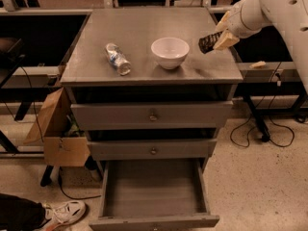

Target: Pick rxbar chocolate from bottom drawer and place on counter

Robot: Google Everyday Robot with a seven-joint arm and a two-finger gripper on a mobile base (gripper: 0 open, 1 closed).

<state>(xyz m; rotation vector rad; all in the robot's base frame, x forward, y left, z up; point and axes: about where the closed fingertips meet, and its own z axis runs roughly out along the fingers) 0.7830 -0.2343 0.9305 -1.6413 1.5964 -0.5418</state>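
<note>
My gripper (215, 40) is opening around the rxbar chocolate (208, 42), a small dark bar, and still has it above the right part of the counter (144, 32), just right of the white bowl. The white arm reaches in from the upper right. The bottom drawer (154, 189) is pulled open below the cabinet and its grey interior shows nothing inside.
A white bowl (169, 52) stands at the counter's middle. A silver can lies on its side at the left. The two upper drawers (153, 114) are shut. A cardboard box (53, 129) and a person's shoe (65, 211) are at the left.
</note>
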